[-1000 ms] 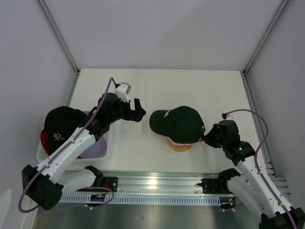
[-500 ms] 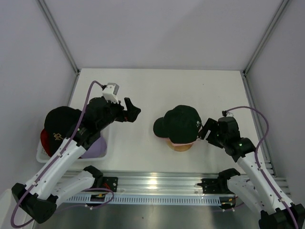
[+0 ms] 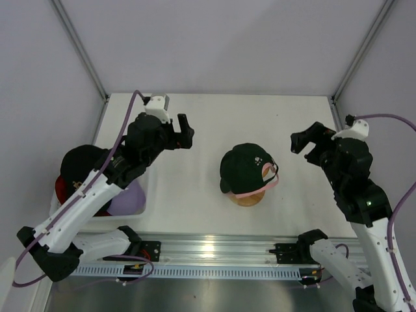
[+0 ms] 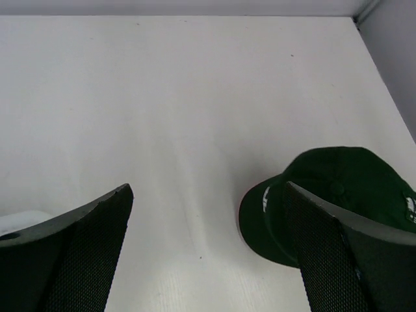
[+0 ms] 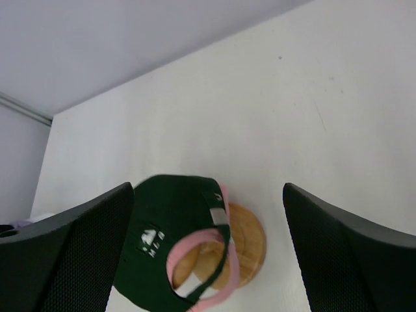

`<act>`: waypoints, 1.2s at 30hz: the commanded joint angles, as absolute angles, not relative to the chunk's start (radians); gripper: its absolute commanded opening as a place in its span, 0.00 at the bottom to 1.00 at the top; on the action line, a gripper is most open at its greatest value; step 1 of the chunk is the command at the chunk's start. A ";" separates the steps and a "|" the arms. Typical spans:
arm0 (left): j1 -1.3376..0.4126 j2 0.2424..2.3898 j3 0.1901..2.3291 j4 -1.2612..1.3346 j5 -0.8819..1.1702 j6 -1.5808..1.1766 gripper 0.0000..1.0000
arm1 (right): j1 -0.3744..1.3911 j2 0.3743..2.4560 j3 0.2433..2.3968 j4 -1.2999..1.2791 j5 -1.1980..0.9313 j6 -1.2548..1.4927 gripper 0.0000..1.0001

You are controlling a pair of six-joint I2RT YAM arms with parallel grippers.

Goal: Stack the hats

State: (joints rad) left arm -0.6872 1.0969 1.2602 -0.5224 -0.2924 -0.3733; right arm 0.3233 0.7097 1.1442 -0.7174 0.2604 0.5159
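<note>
Overhead and wrist views of the cap-stacking rig. The dark green cap (image 3: 244, 166) sits crown-up on the round wooden stand (image 5: 250, 240), near the middle of the surface and closer to its near edge. It covers a pink cap (image 5: 172, 263), of which only the rear strap and a thin rim show below the green fabric. The stand serves as a form, so each cap nests over the one beneath and the stack keeps its shape.

The left gripper (image 3: 182, 133) hangs over the surface towards the far left corner, jaws spread wide and holding nothing. The right gripper (image 3: 305, 144) is raised near the right edge, likewise spread and empty, well apart from the stack. Both are clear of the caps, which suggests the green cap is placed and a further one is next to be fetched.

The remaining caps lie in the white basket (image 3: 142, 209) at the left edge: a black cap (image 3: 81, 162) on top, a red cap (image 3: 60, 190) and a lavender cap (image 3: 132, 195) below. The left arm crosses the basket, so its contents are partly hidden and their count is uncertain. The green brim's seating on the pink brim cannot be made out
</note>
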 commanded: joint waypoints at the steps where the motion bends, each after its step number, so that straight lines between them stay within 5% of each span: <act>1: -0.687 1.037 1.308 -0.589 -0.492 -0.344 0.99 | 0.325 0.848 1.233 -0.632 0.171 0.413 1.00; 4: -0.643 0.987 1.316 -0.666 -0.697 -0.365 1.00 | 0.325 0.929 1.264 -0.626 0.063 0.402 1.00; 11: -0.370 0.856 1.281 -0.821 -0.781 -0.454 1.00 | 0.327 0.979 1.192 -0.444 -0.046 0.379 1.00; 21: 0.078 0.905 1.186 -0.876 -0.698 -0.431 1.00 | 0.327 0.995 1.100 -0.282 -0.048 0.345 1.00; 27: 0.097 1.029 1.112 -0.813 -0.747 -0.397 0.99 | 0.327 1.031 1.080 -0.264 -0.083 0.333 1.00; 33: 0.121 1.065 1.048 -0.721 -0.730 -0.350 0.90 | 0.327 1.000 0.986 -0.140 -0.107 0.333 1.00; 36: 0.161 1.054 1.022 -0.670 -0.677 -0.319 0.76 | 0.327 0.993 0.982 -0.138 -0.089 0.324 0.99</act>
State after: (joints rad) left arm 0.1219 1.0729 1.0428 -0.7547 -0.7246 -0.3645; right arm 0.3244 1.0252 0.9783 -0.2302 -0.0940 0.3527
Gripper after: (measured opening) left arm 0.802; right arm 0.993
